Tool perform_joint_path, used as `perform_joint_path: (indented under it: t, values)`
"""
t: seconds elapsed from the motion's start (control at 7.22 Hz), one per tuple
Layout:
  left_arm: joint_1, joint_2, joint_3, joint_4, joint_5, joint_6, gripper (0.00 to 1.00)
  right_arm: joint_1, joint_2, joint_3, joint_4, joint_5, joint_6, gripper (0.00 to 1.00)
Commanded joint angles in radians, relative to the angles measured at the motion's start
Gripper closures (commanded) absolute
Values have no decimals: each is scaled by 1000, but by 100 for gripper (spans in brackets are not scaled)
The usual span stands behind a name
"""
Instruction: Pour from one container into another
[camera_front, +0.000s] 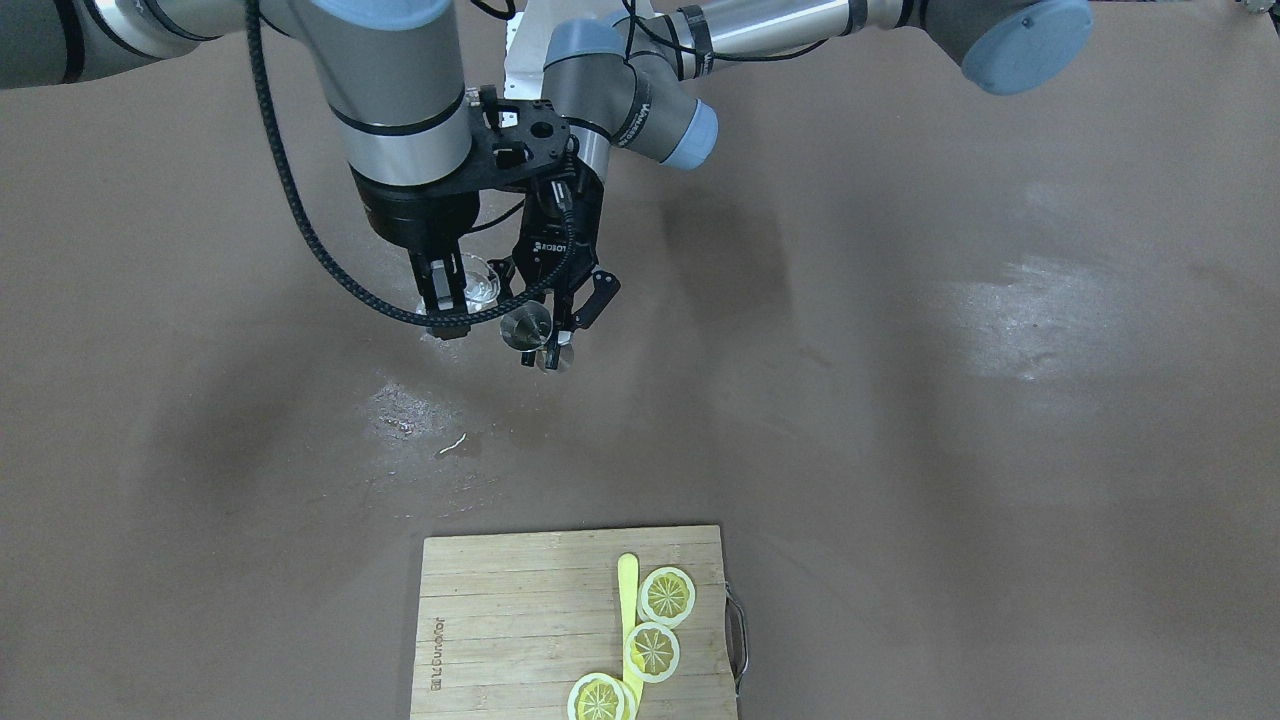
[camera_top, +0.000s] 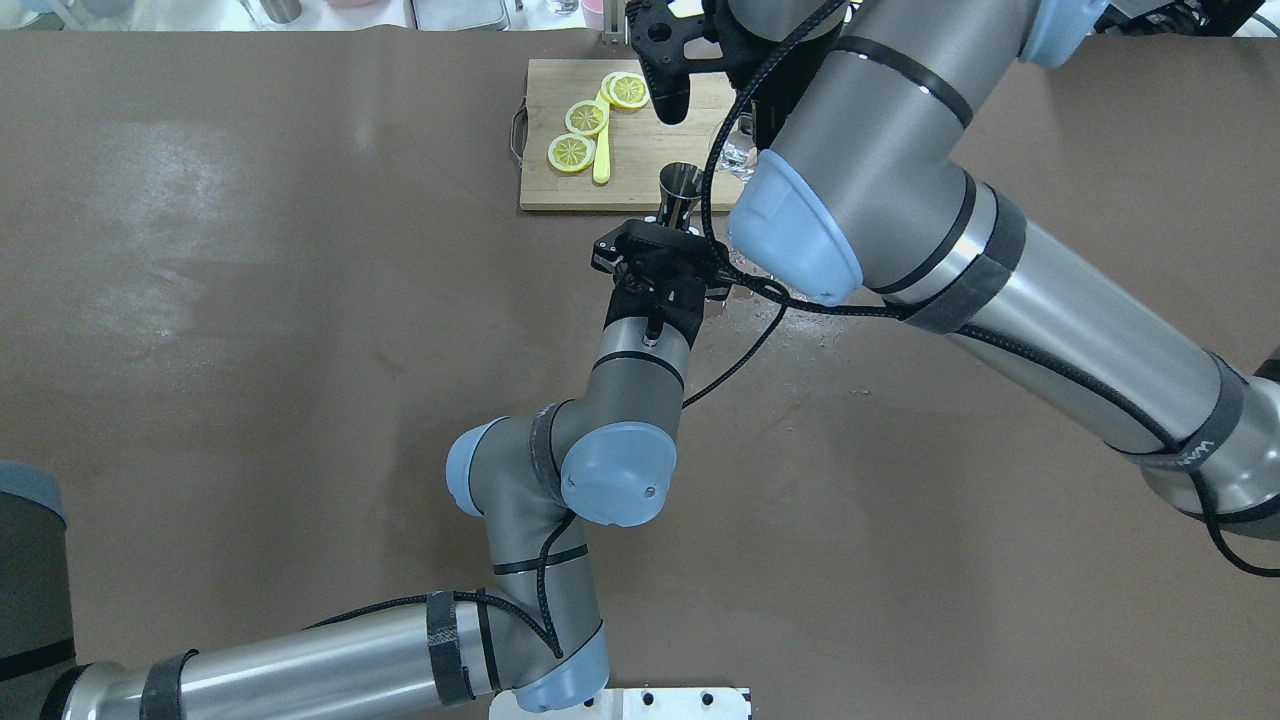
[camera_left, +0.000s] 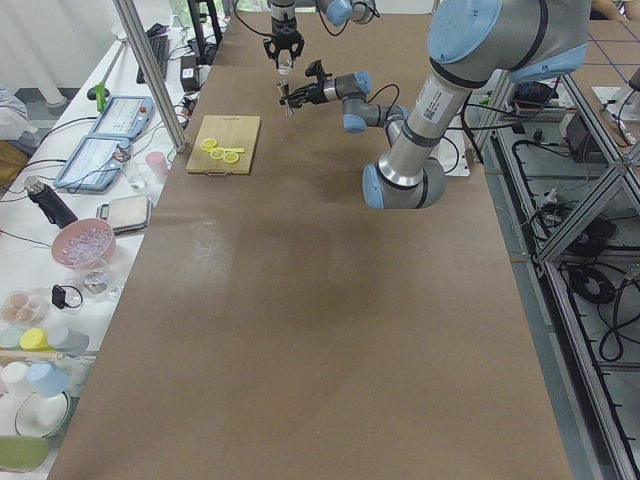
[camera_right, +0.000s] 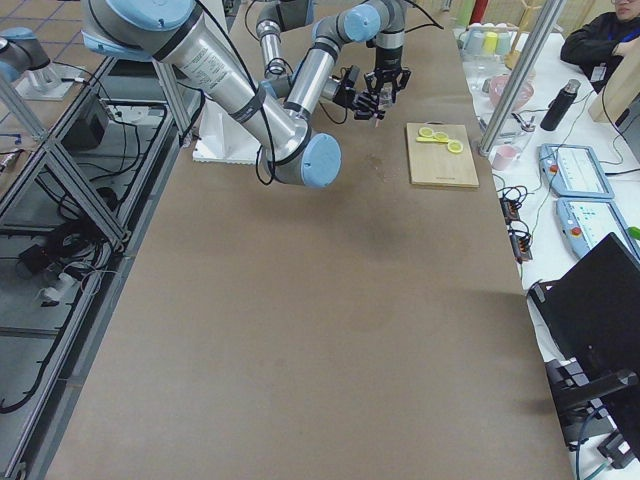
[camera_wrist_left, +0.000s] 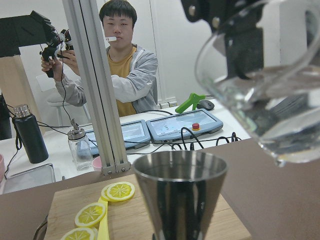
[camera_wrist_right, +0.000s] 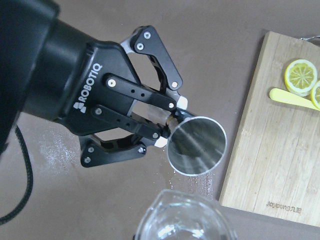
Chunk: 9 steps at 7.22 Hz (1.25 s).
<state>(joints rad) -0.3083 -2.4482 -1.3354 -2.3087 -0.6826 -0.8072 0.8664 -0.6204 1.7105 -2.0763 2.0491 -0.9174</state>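
Note:
My left gripper (camera_front: 548, 340) is shut on the waist of the steel jigger (camera_front: 527, 326), holding it above the brown table with its mouth tipped up. In the right wrist view the left gripper (camera_wrist_right: 170, 122) clamps the jigger (camera_wrist_right: 196, 145) from the side. My right gripper (camera_front: 445, 300) is shut on the clear glass cup (camera_front: 478, 283), held right beside the jigger. The left wrist view has the cup (camera_wrist_left: 260, 85) tilted, with clear liquid in it, above and to the right of the jigger's mouth (camera_wrist_left: 181, 167). No stream shows between them.
A wooden cutting board (camera_front: 520, 620) with lemon slices (camera_front: 667, 596) and a yellow utensil lies at the far table edge. Wet patches (camera_front: 400, 410) mark the table below the grippers. A person (camera_wrist_left: 125, 75) sits beyond the table behind a metal post (camera_wrist_left: 97, 85).

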Motion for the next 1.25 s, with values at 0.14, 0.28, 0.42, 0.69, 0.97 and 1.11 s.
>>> perform_joint_path:
  t: [0.14,0.28,0.42,0.69,0.97,1.11]
  values:
    - [0,0,-1,2,0,-1,100,138,-95,84,63,150,2,100]
    - [0,-3,-1,2,0,0,100,170,-143,87,123,205,12,100]
    - [0,-3,-1,0,-2,0,100,189,-188,87,195,236,26,100]
    - [0,-3,-13,0,-11,-1,100,206,-273,87,329,305,87,100]
    - [-6,-5,-25,0,-14,0,100,212,-358,86,456,374,121,100]
    - [-6,-2,-63,6,-32,0,100,220,-404,86,511,408,123,100]
